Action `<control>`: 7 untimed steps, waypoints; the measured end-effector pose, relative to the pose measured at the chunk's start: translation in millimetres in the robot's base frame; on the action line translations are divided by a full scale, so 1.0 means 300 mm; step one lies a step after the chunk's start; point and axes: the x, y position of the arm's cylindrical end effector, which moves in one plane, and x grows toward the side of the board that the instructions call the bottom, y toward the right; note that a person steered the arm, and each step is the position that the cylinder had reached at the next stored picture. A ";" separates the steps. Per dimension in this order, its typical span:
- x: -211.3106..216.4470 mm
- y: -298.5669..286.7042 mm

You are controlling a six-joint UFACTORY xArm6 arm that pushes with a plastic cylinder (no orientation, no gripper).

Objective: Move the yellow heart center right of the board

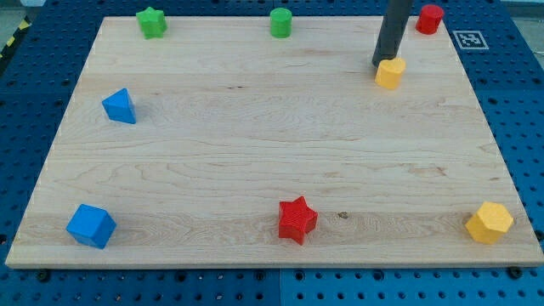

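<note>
Camera view, no jaws, my tip (382,63) touching yellow heart (390,74) at its upper-left edge, nothing held

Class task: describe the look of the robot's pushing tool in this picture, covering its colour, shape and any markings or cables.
Only a straight rod shows, dark grey to black, round and plain, entering from the view's top down to my tip. No cables, markings or labels are visible on it.
</note>
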 end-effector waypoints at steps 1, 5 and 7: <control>0.103 0.031; 0.409 -0.027; 0.527 -0.073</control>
